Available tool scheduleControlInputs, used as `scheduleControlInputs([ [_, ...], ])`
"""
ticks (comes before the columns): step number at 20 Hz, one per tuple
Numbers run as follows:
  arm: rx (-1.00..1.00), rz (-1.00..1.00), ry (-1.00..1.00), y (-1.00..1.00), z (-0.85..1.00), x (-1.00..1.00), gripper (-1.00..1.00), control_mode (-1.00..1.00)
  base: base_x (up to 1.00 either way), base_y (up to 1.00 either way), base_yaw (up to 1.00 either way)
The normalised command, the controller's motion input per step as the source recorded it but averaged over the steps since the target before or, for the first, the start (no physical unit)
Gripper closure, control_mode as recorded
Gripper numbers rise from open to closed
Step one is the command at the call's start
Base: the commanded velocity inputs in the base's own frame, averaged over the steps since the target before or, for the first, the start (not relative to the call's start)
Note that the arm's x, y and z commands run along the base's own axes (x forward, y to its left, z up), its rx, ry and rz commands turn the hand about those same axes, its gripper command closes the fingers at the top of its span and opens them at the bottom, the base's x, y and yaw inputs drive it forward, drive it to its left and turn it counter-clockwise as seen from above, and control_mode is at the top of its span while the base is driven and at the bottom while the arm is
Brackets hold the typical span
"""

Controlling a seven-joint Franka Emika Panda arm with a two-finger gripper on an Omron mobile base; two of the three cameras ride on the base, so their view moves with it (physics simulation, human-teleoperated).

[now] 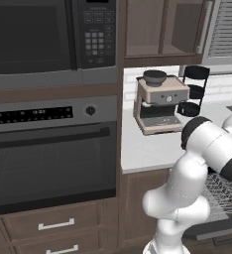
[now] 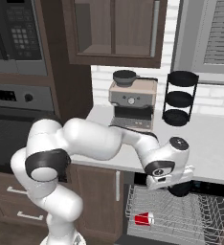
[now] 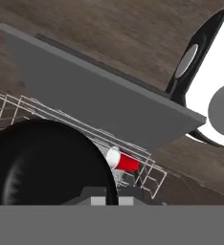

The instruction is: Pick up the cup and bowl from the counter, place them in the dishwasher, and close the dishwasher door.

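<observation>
My gripper (image 2: pixel 176 183) hangs over the open dishwasher's wire rack (image 2: pixel 200 215), just below the counter (image 2: pixel 207 141) edge. It is shut on the rim of the black bowl (image 2: pixel 181 190), which sits above the rack's back part. In the hand view the bowl (image 3: pixel 47 162) bulks large at the lower left, right by the gripper (image 3: pixel 106 198). The red cup (image 2: pixel 143 219) lies on its side in the rack's front left; its pale rim shows in the hand view beside the bowl, cup (image 3: pixel 124 161). The dishwasher door (image 3: pixel 99 100) is dropped open, flat and grey.
A coffee machine (image 2: pixel 132 103) and a black tiered stand (image 2: pixel 181 98) stand at the back of the counter. To the left are the black oven (image 1: pixel 48 158) and microwave (image 1: pixel 43 34), with drawers below. The rack (image 1: pixel 224 196) and door (image 1: pixel 222 229) jut out at lower right.
</observation>
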Motion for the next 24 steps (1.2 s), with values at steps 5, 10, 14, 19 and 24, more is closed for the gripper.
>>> scheduleControlInputs([
  [5,0.10,0.11,0.00,0.07,-0.24,-0.16,1.00,-1.00,0.00,0.00,0.00],
  [10,0.09,0.09,0.00,0.06,-0.27,0.00,1.00,-1.00,0.00,0.00,0.00],
  [14,0.13,0.09,0.00,0.10,-0.43,0.00,1.00,-1.00,0.00,0.00,0.00],
  [19,0.17,0.10,0.00,0.19,-0.52,0.06,1.00,-1.00,0.00,0.00,0.00],
  [24,0.19,0.08,0.00,0.12,-0.41,0.27,1.00,-1.00,0.00,0.00,0.00],
])
